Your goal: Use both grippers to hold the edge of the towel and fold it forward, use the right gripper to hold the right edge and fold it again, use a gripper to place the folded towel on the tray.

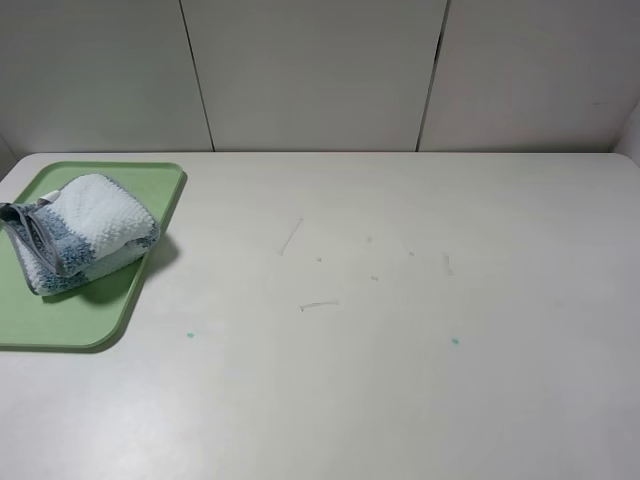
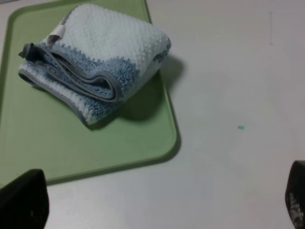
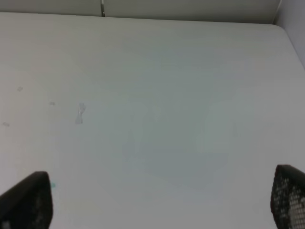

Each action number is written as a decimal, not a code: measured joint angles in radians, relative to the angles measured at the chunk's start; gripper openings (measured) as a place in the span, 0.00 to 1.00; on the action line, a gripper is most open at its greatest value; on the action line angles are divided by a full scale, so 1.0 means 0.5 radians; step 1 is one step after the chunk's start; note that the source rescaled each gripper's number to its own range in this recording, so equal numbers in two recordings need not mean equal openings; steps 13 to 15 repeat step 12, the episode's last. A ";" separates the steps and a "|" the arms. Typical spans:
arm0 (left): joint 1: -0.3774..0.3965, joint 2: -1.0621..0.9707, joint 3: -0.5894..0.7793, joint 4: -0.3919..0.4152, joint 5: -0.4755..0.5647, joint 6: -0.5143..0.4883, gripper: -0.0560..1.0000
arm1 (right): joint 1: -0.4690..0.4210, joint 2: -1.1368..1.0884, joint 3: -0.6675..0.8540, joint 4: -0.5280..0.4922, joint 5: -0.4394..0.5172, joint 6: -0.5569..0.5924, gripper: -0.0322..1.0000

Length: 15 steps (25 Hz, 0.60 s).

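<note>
The towel (image 1: 85, 233) already sits folded into a thick bundle on the tray (image 1: 95, 322), at the left of the worktop (image 1: 400, 300). It lies toward the tray's far right part, with one rounded side reaching the right rim — it may overhang that rim a little, hard to say from the high view. The grey edge of the towel (image 2: 90, 83) shows as stacked layers on the open side of the bundle, and the small loop (image 2: 57, 32) sticks out at a far corner.

Both tools are clear of everything. The left tool (image 2: 157, 210) hangs over the worktop near the tray's corner, fingers spread wide and holding nothing; only the two fingertips (image 2: 24, 200) show at the frame edge. The right tool (image 3: 157, 205) hangs over bare worktop well apart from the tray, also spread wide and empty.

My read: folding and placing look done, so the step in hand is just backing off and finishing. To do that well — keep both tools spread, lift straight away from the tray, and don't sweep the left arm across the bundle, since the loose layers would snag and unroll easily. If the towel does overhang the rim, a gentle nudge on its rounded side toward the tray's middle would tidy it; pinching the top layer alone would likely peel the fold open. A few faint scuffs and two teal dots (image 1: 455, 341) mark the worktop, nothing in the way.
</note>
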 joint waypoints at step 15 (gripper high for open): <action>0.000 0.000 0.000 0.002 0.000 0.000 1.00 | 0.000 0.000 0.000 0.000 0.000 0.000 1.00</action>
